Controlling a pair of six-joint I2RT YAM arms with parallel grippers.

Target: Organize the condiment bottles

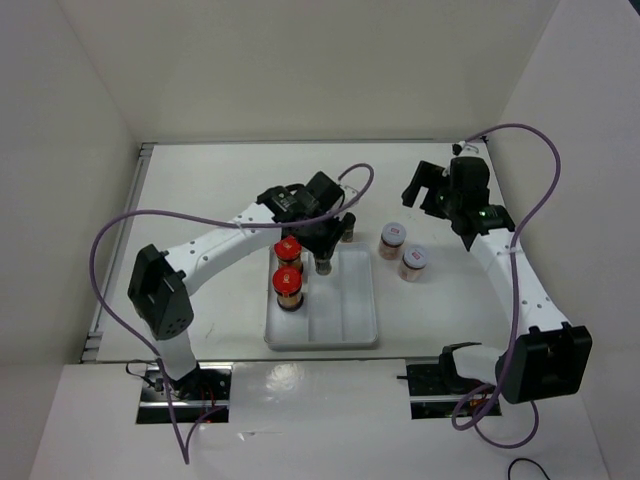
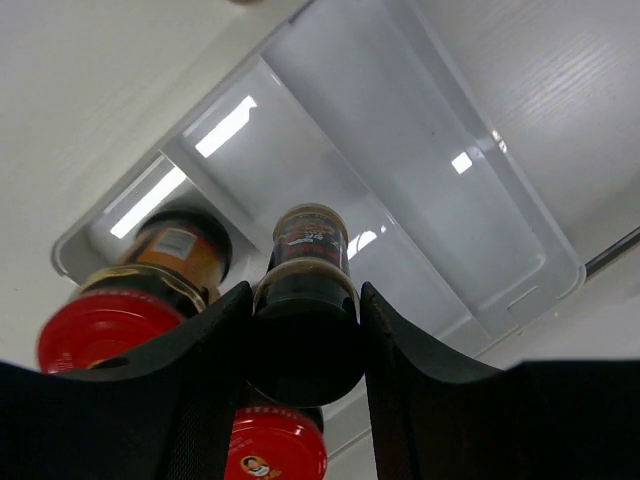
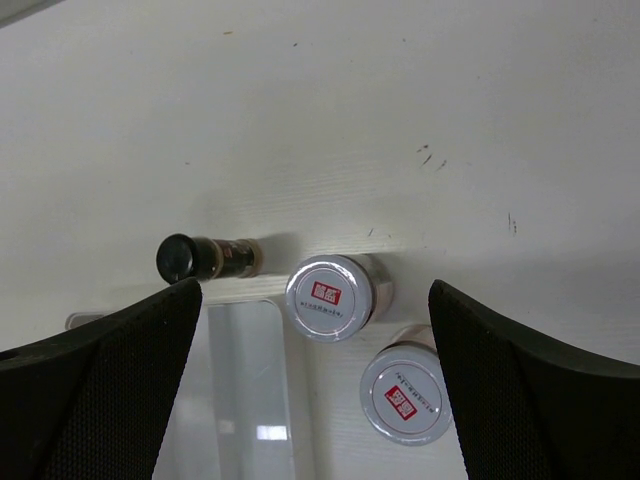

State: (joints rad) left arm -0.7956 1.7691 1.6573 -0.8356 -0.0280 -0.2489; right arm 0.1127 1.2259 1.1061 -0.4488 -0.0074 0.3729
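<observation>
**A:** Position check first: where do we hold the dark jar (image 2: 308,250)?

**B:** Our left claw (image 2: 305,300) is clenched on it near the cap end, one finger on each side. The jar hangs upright, its long axis running straight down from the claw. Its base is over the far end of the middle section of the tray (image 1: 360,305).

**A:** Is it touching the floor of the tray?

**B:** We cannot tell. The wrist view looks down along the jar and does not settle how high the base is. The two red jars (image 1: 289,282) stand in the left section, just beside one of our fingers. So we judge the way out is straight up, not sideways.

**A:** What do we have outside the tray?

**B:** The other dark jar (image 3: 210,257) is on the surface (image 1: 220,180) just past the tray's far edge. It seems upright, and from above our left arm partly hides it. Two pale jars (image 3: 330,297) sit right of the tray, near each other.

**A:** Which arm is nearer?

**B:** Our right claw (image 1: 427,192) hangs released, fingers wide apart, above the surface beyond the pale jars. They lie below it, on the tray side. We judge the right arm nearer to those two and the left arm nearer to the dark one.
</observation>
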